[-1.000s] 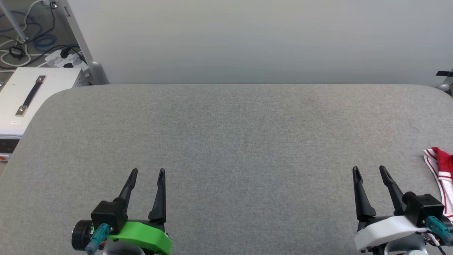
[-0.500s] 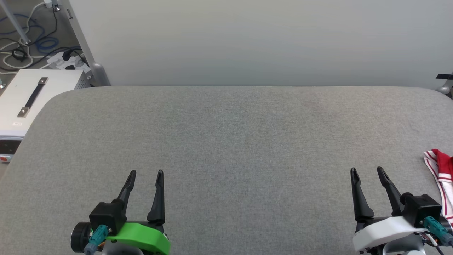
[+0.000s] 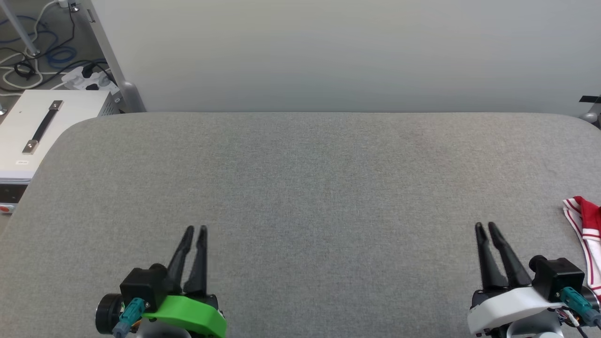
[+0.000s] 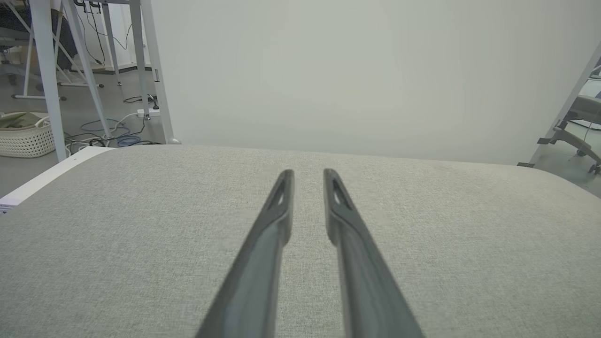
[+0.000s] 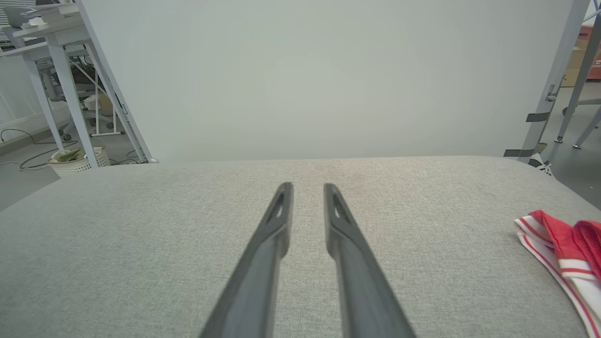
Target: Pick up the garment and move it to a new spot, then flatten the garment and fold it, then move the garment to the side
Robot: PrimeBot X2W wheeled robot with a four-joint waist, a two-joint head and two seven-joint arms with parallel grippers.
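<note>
Jaws narrowly parted; garment (image 3: 587, 239) stretches near-to-far along table (image 3: 300, 188) right edge.

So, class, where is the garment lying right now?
In the head view the garment lies at the far right edge of the table, just right of the right pincer, not touching it.

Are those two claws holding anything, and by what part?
Nothing is held. The left gripper and right gripper are bare between the fingers; the garment lies untouched beside the right one.
</note>
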